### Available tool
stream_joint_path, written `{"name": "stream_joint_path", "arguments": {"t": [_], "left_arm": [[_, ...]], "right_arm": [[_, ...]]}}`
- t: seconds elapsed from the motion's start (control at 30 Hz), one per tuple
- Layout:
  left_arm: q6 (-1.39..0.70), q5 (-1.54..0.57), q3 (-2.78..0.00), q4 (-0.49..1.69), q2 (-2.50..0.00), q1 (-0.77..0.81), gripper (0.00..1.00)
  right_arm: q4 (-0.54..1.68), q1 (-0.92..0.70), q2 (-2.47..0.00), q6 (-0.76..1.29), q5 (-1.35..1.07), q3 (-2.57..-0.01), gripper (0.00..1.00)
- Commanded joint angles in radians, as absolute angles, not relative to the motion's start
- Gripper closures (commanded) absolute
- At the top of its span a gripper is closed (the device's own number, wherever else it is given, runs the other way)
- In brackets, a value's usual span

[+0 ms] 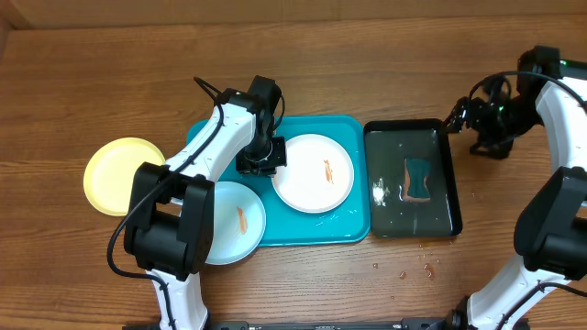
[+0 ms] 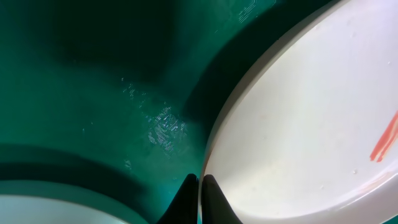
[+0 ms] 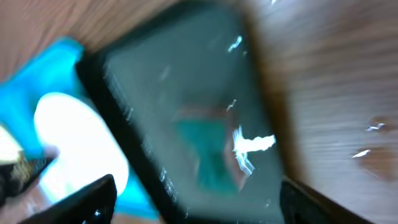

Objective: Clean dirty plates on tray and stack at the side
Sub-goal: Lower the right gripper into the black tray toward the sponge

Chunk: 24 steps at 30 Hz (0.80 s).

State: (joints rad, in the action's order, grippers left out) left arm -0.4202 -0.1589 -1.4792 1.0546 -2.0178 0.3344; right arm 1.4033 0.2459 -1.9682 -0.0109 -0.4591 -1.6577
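Left gripper (image 1: pixel 257 163), fingers closed, sits low over the turquoise tray (image 1: pixel 321 123), its tips holding the left rim of the white plate (image 1: pixel 313 172). That plate lies right of the tray's centre and bears a red-orange smear (image 1: pixel 327 169). The pale blue plate (image 1: pixel 234 220), also smeared, overhangs the tray's near-left corner. The yellow plate (image 1: pixel 119 174) rests on the table (image 1: pixel 92 73) off the tray's left side. Just beside the tray's right edge, a black tray (image 1: pixel 440 137) holds water and a teal sponge (image 1: pixel 419 179). Right gripper (image 3: pixel 199 193), fingers spread and empty, hangs beyond it.
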Motion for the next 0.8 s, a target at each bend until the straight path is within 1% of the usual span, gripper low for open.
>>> {"name": "stream_joint_path", "arguments": {"t": [0.0, 0.07, 0.13, 0.2, 0.37, 0.43, 0.5, 0.67, 0.77], "left_arm": [[-0.434, -0.146, -1.499, 1.046, -1.988, 0.343, 0.96], [-0.434, -0.146, -1.499, 1.044, -1.988, 0.343, 0.96], [-0.434, -0.146, -1.499, 1.043, -1.988, 0.343, 0.96], [-0.434, -0.146, -1.499, 1.043, -1.988, 0.343, 0.96], [-0.434, -0.146, -1.499, 1.043, -1.988, 0.343, 0.95], [-0.434, -0.147, -1.499, 1.043, -1.988, 0.343, 0.95], [-0.434, -0.147, -1.499, 1.044, -1.988, 0.343, 0.95], [-0.434, -0.147, -1.499, 1.045, -1.988, 0.343, 0.95], [-0.434, -0.147, -1.499, 1.051, -1.988, 0.343, 0.95]], "right_arm": [[1.46, 0.216, -1.949, -0.13, -0.574, -1.67, 0.25], [1.51, 0.197, -1.949, -0.133, -0.545, -1.669, 0.28], [1.545, 0.17, -1.949, -0.131, -0.461, -1.662, 0.33], [1.555, 0.15, -1.949, -0.106, -0.399, -1.646, 0.36], [1.509, 0.081, -1.949, 0.008, -0.236, -1.581, 0.36], [1.476, 0.052, -1.949, 0.057, -0.163, -1.549, 0.33], [1.431, 0.023, -1.949, 0.073, -0.126, -1.521, 0.32], [1.311, -0.056, -1.949, 0.084, -0.102, -1.463, 0.33], [1.275, -0.097, -1.949, 0.158, 0.013, -1.432, 0.36]]}}
